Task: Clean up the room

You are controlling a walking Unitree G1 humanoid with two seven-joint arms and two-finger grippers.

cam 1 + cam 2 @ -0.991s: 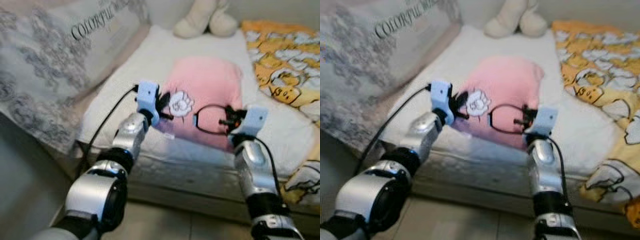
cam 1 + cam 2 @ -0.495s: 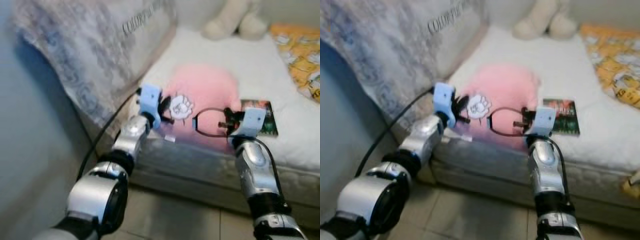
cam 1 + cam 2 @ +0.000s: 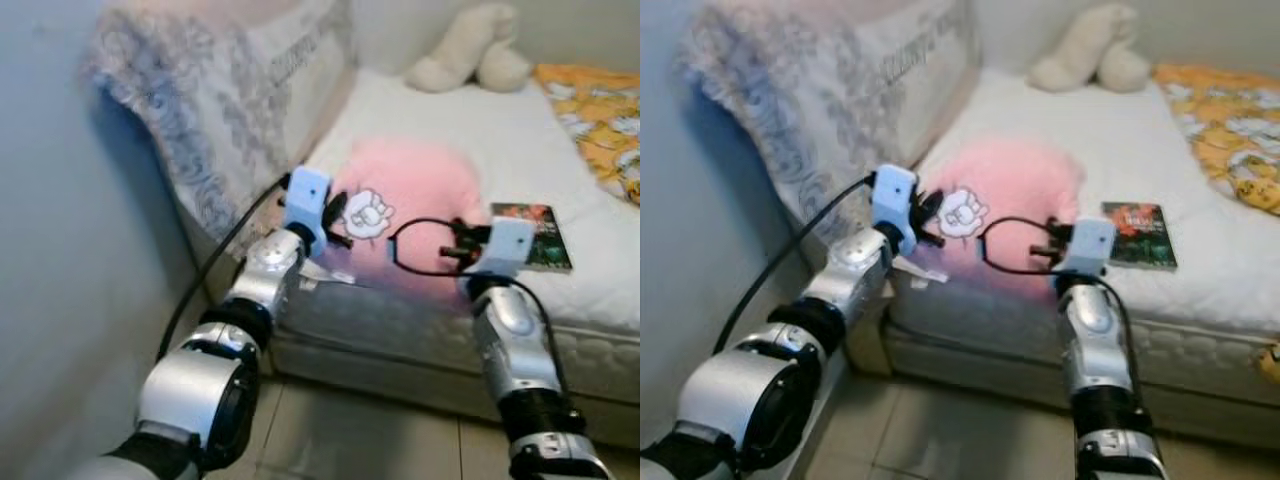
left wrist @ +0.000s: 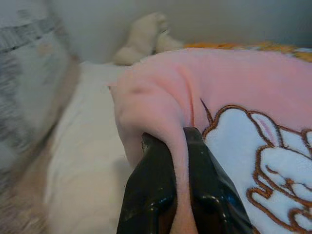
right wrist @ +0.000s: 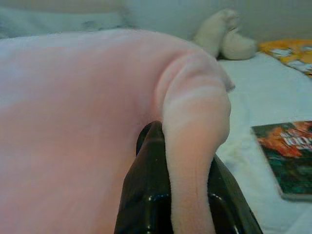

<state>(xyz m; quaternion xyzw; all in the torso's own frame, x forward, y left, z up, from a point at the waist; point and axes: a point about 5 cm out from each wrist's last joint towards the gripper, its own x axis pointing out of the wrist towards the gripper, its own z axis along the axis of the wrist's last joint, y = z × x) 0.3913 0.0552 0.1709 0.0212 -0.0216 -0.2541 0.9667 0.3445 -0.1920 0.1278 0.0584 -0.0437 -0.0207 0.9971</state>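
A pink cushion [image 3: 420, 185] with a white embroidered figure [image 3: 368, 213] lies on the white bed [image 3: 470, 120], draped over its near edge. My left gripper [image 3: 335, 212] is shut on the cushion's near left corner; its black fingers [image 4: 156, 180] pinch a pink fold [image 4: 168, 122]. My right gripper [image 3: 452, 238] is shut on the near right corner, where a roll of pink fabric [image 5: 195, 146] sits between its fingers [image 5: 151, 165].
A dark book [image 3: 530, 235] lies on the mattress right of the cushion. A cream plush toy [image 3: 470, 60] sits at the bed's far end, and a yellow patterned quilt [image 3: 600, 110] covers the right side. A grey-patterned pillow [image 3: 220, 110] leans at left beside a wall [image 3: 60, 280].
The camera has shifted, bringing the left wall and floor into view and pushing the yellow quilt to the right. Both grippers still hold the cushion's corners.
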